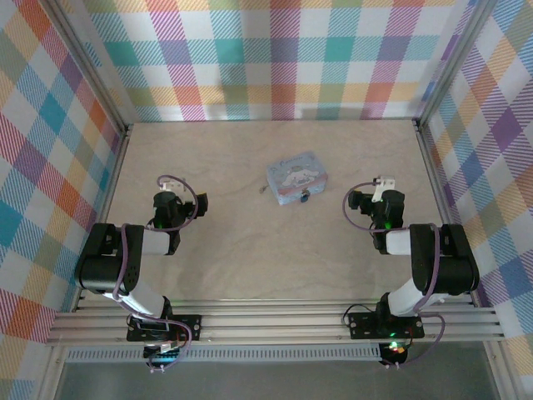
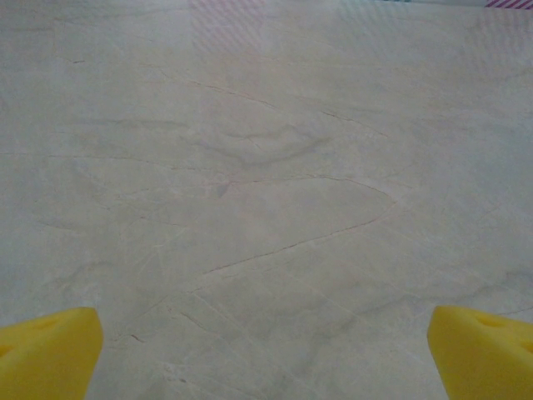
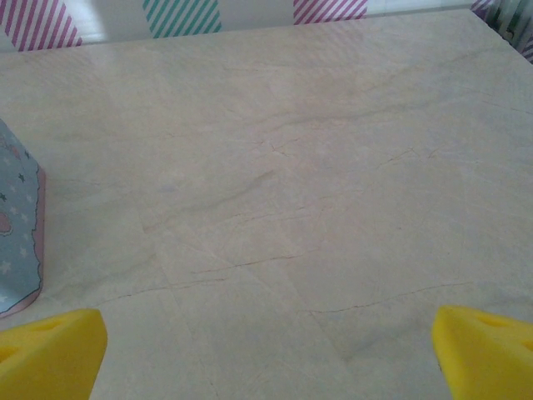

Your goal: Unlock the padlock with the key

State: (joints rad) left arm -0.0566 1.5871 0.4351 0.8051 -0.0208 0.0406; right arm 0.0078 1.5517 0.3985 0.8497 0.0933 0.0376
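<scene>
Padlock [image 1: 306, 197]: you have one, a tiny dark bluish body at mid-table in the overhead view. It sits against the near edge of the tin [image 1: 296, 177], at the middle of that edge. The two touch. Key [image 1: 263, 189]: one thin greyish sliver lies flat on the board just left of the tin and apart from it, too small for you to confirm its shape. Tin: one, pale blue and rectangular, with a pale cartoon figure printed on the lid. Any lettering on it is too small to read. Its star-patterned side with a pink base rim shows at the left edge of the right wrist view. Left gripper [image 2: 266, 362]: jaws spread wide, with two yellow fingertips [image 2: 48, 354] at the bottom corners of its wrist view and bare table [image 1: 250, 267] between them, holding nothing. Right gripper [image 3: 266, 362]: also spread wide and also holding nothing, with its two yellow fingertips [image 3: 50, 354] in the same corners. That makes four yellow tips in all. Two arms: the left stands well to the left of the tin and the right well to its right, both nearer to you than the tin. Plaid wall panels [image 1: 275, 58] close three sides, in stripes of teal, pink, purple, orange and yellow.
</scene>
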